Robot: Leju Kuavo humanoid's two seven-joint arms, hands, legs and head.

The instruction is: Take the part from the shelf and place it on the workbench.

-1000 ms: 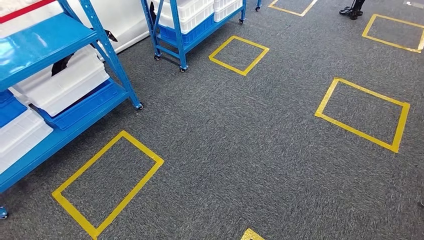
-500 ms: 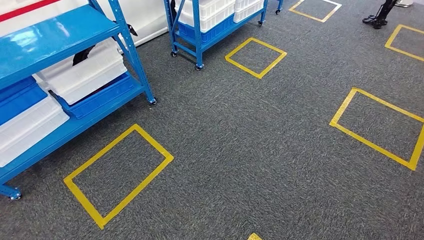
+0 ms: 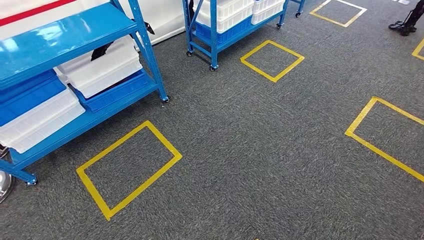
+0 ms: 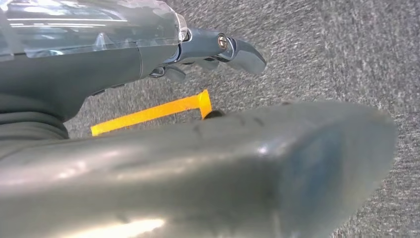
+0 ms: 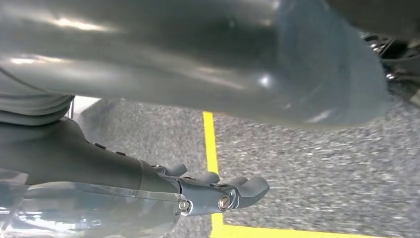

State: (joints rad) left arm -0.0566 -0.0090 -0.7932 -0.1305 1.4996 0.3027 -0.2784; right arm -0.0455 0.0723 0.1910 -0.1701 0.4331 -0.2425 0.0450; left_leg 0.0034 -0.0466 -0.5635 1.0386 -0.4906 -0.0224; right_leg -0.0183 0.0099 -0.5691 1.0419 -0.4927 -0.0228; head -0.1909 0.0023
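A blue wheeled shelf (image 3: 75, 30) stands at the left of the head view. Its lower levels hold white bins (image 3: 100, 67) and blue bins (image 3: 30, 92). A black object (image 3: 102, 50) lies on top of the upper white bin, partly hidden under the shelf board. My left hand (image 4: 163, 148) hangs over the grey carpet with its fingers (image 4: 233, 47) stretched out and nothing in it. My right hand (image 5: 198, 64) hangs the same way above a yellow tape line, its fingers (image 5: 237, 191) apart and holding nothing.
A second blue shelf (image 3: 225, 25) with white bins stands further back. Yellow tape rectangles (image 3: 127, 167) mark the grey carpet in front of the shelves and at the right (image 3: 380, 135). A dark stand base (image 3: 405, 25) sits at the far right.
The camera has moved: the whole scene has shifted right in the picture, and more of the near blue shelf and its bins shows at the left.
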